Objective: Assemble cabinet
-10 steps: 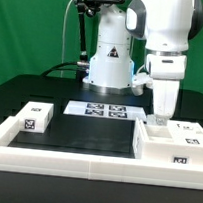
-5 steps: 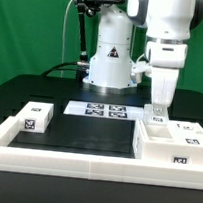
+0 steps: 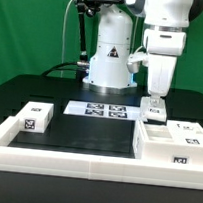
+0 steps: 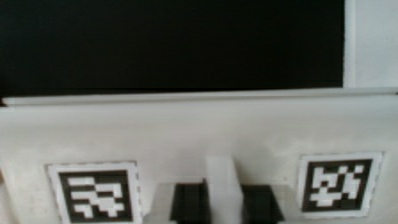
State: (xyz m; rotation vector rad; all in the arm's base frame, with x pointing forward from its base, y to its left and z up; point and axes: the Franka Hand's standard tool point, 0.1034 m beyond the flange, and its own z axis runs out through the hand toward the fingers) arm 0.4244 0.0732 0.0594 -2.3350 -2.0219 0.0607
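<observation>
A white robot arm reaches down from the top of the exterior view, over a black table (image 3: 86, 136) set against a green backdrop. Its gripper (image 3: 152, 104) points straight down on the exterior view's right, and a small white block (image 3: 153, 115) with a black-and-white square tag sits directly under its tips. That block is at the upper rear edge of the large white cabinet shell (image 3: 170, 146), which stands on the table at the exterior view's right, near the front. A tag shows on the shell's front face, and more tags show on the shell's top near the frame's right edge. Well apart from these, on the exterior view's left, a second drawer block (image 3: 33, 118) rests on the table with tags on its top and front. The marker board (image 3: 96, 110) lies flat at the middle rear, in front of the arm's base. A long low white rail (image 3: 74, 159) runs across the front of the table and up its left side. In the wrist view the gripper (image 4: 222, 205) has two dark fingers (image 4: 187, 205) pressed against either side of a narrow white upright strip, so the jaws are clenched on the small white block. A white face with one tag on each side of the fingers fills that view, with black table beyond its far edge; whether that face belongs to the block or the shell cannot be told
</observation>
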